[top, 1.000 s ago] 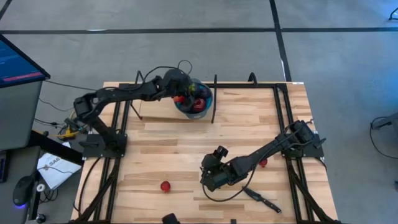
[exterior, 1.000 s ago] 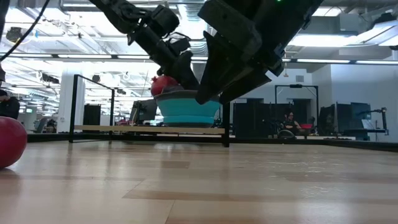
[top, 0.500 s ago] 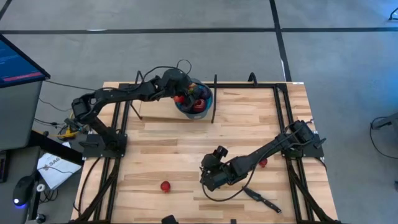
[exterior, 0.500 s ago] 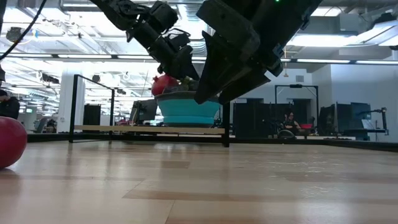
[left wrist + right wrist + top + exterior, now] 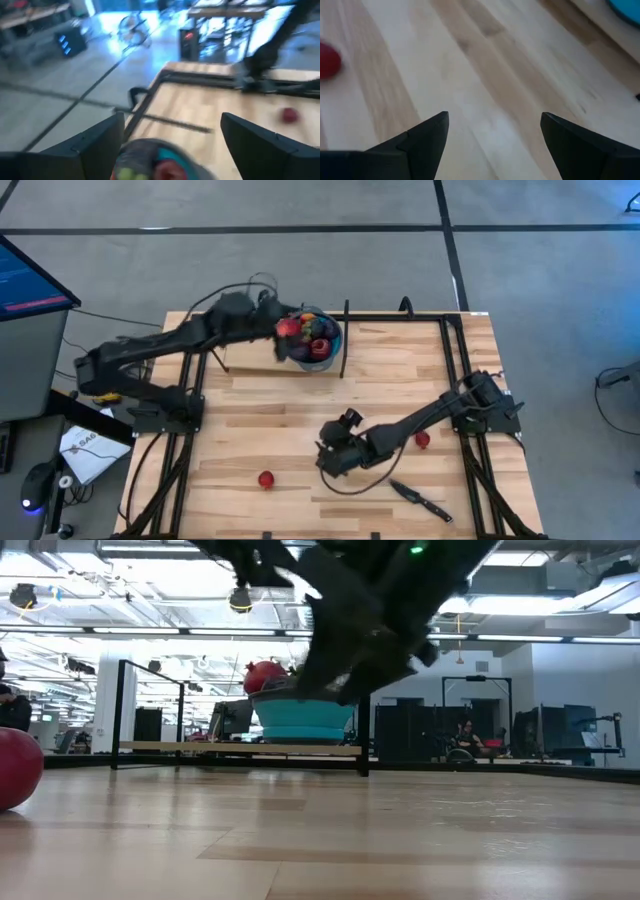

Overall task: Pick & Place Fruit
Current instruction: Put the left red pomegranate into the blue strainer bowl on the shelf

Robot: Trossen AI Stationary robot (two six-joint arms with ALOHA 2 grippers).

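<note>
Left gripper (image 5: 272, 320) hangs at the rear of the table (image 5: 300, 415), just beside the blue bowl (image 5: 312, 340) on its left side. The left wrist view shows its fingers (image 5: 95, 145) spread wide with nothing between them; the bowl's rim and fruit in the bowl (image 5: 306, 332) appear below the gap. The bowl is heaped with red and dark pieces plus one greenish piece (image 5: 126, 174), and in the low view a red piece (image 5: 264, 676) tops the heap above the rim.

Right gripper (image 5: 330, 457) hangs over the front centre of the table. Its fingers (image 5: 422, 140) stand wide apart and hold nothing; only bare wood shows between them.

Loose fruit on the table: one red fruit (image 5: 265, 479) lies near the front edge, to the left of the right gripper and clear of it. It shows at the edge of the right wrist view (image 5: 327, 60) and large at the left edge of the low view (image 5: 18, 768). A second red fruit (image 5: 422, 439) lies beside the right arm's forearm, to the right of that gripper, apart from its fingers.

A black-handled knife (image 5: 420, 500) lies near the front right of the table, in front of the right gripper.

Writing: a white sheet (image 5: 85, 448) on the floor left of the table carries dark print that looks like "SAG". No other legible brand or label found.
</note>
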